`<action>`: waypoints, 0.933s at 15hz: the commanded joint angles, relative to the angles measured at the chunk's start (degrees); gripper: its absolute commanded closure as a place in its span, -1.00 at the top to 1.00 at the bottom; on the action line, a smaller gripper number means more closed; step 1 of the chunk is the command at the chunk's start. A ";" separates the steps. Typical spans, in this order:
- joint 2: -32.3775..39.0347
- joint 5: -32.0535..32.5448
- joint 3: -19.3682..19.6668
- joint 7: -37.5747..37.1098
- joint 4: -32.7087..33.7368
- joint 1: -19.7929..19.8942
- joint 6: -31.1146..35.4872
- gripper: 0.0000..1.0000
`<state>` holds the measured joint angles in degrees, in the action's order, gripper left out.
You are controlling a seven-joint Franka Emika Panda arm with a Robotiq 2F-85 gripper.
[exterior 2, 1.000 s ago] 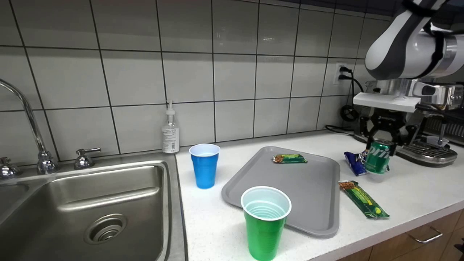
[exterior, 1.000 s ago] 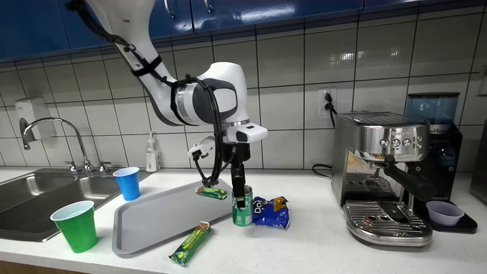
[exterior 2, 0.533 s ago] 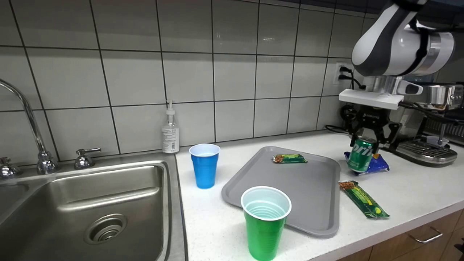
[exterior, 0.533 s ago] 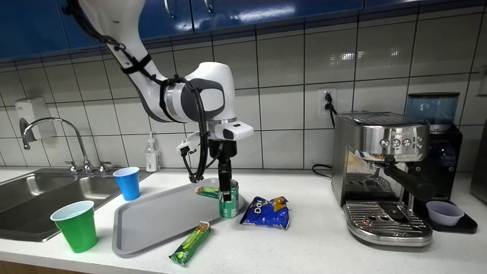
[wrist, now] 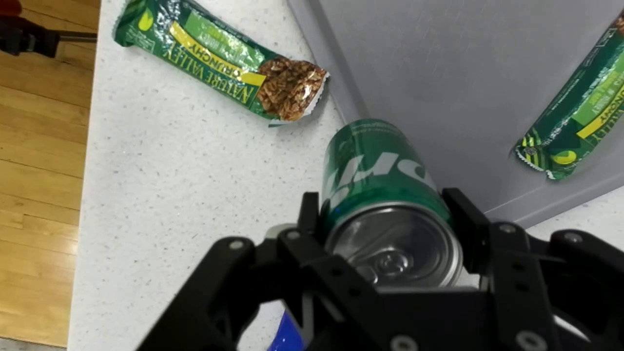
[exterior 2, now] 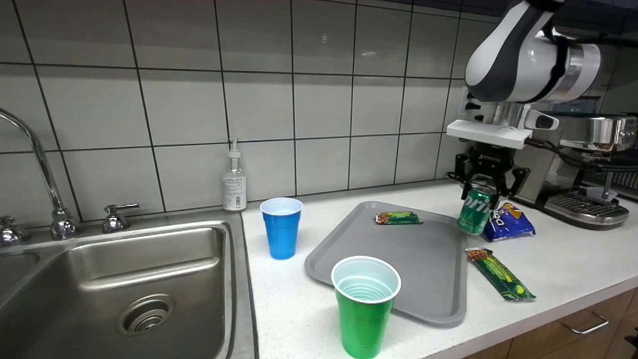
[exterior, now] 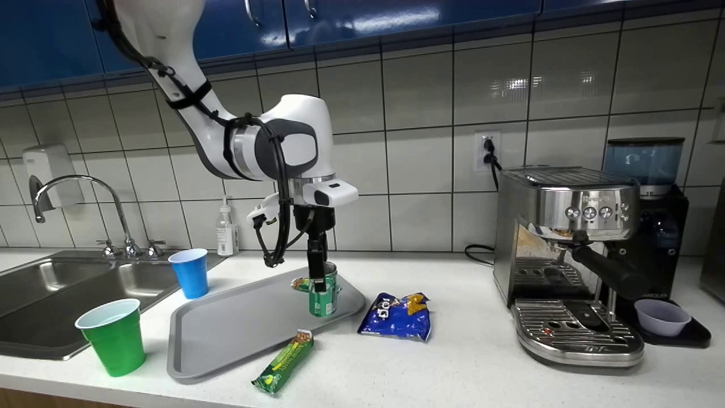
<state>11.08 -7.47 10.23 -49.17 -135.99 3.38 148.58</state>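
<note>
A green Sprite can (wrist: 380,168) sits upright between the two black fingers (wrist: 470,219) of my gripper (wrist: 382,207), which is shut on its upper part, with the lid facing the wrist camera. In both exterior views the can (exterior: 325,305) is at the right-hand edge of a grey tray (exterior: 226,340); its height above the surface is hard to judge. A green granola bar (exterior 2: 398,218) lies on the tray, partly hidden behind the can in an exterior view. Another granola bar (exterior 2: 501,274) rests on the counter beside the tray. A blue chip bag (exterior: 396,317) lies right of the can.
On the sink side of the tray stand a blue cup (exterior 2: 281,229) and a green cup (exterior 2: 366,319). Beyond them is a steel sink (exterior 2: 149,264). A soap bottle (exterior: 225,232) stands by the tiled wall. An espresso machine (exterior: 572,255) occupies the counter's far right.
The gripper has carried the can left, away from the chip bag and up to the tray's edge. The chip bag is now uncovered in an exterior view. The grip has stayed the same.
</note>
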 commanded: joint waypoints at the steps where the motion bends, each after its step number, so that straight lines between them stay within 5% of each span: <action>1: 1.19 -1.40 -0.86 -2.55 2.12 -0.71 0.88 -0.21; 14: 8.07 3.07 0.52 -10.09 7.10 -5.56 3.80 -0.21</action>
<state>17.98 -6.35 9.75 -56.45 -130.72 -0.94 151.98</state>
